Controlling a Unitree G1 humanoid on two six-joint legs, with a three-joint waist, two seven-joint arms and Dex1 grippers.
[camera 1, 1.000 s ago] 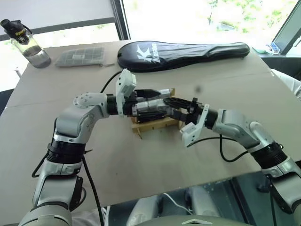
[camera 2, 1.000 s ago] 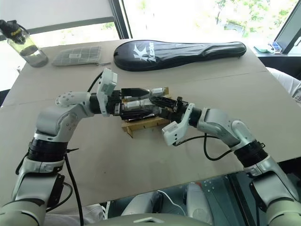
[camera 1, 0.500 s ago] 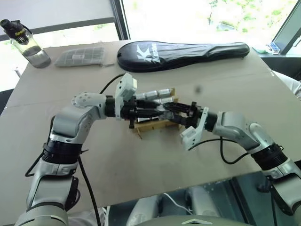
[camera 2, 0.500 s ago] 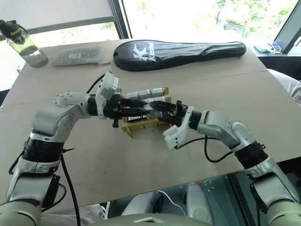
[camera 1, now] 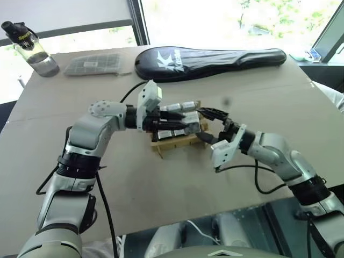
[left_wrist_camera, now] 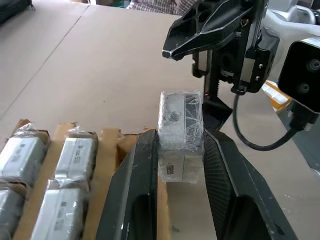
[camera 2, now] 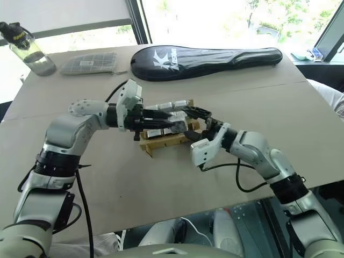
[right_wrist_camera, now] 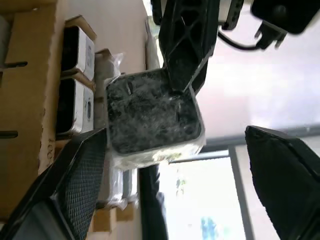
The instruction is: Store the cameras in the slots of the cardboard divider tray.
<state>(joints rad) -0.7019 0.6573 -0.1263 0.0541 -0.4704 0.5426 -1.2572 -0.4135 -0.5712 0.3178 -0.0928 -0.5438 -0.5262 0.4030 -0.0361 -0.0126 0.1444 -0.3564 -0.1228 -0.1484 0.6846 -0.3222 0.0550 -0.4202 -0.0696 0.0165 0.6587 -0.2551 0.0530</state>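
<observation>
Holding one plastic-wrapped camera (left_wrist_camera: pixel 180 135) pinched between its fingers, left gripper (left_wrist_camera: pixel 179 150) hangs just above the right edge of the cardboard divider tray (camera 1: pixel 173 143) at table centre. Right gripper (camera 1: pixel 210 123): fingers spread wide, empty, just right of the camera. Several slots already hold wrapped cameras; count unclear. Remaining, by judgement: seat this one.

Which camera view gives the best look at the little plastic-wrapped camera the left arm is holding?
The left wrist view: the small silver-grey, plastic-wrapped camera stands upright, pinched in the left tool. The right wrist view shows its black face; in the head views the tools mostly hide it.
</observation>
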